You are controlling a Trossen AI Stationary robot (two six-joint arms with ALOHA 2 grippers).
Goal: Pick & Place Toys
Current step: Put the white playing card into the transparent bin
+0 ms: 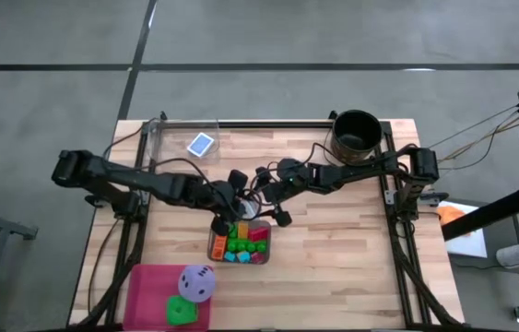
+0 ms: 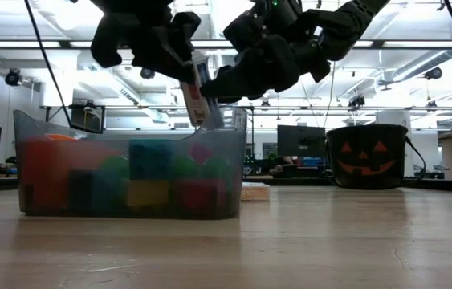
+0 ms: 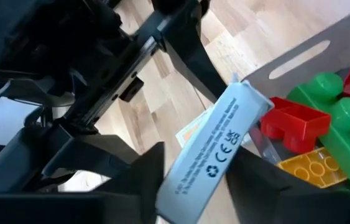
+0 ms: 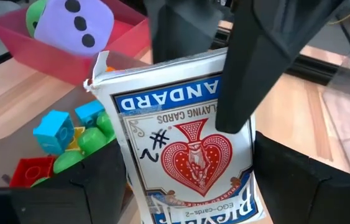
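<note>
Above the clear bin's [image 1: 215, 247] 12 o'clock rim, both claws grip one card box [image 4: 187, 155]: left claw [image 3: 193, 168] pinching its broad faces, right claw [image 4: 190, 180] spanning its face. One should release before the other moves.

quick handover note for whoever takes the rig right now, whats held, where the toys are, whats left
Left end effector: closed on the card box, above the block tray's rim.
Right end effector: fingers on either side of the same box, grip unclear.
Blocks in the tray; purple die and green die in the pink bin; blue card in the clear bin.
Left: set the box down.
</note>
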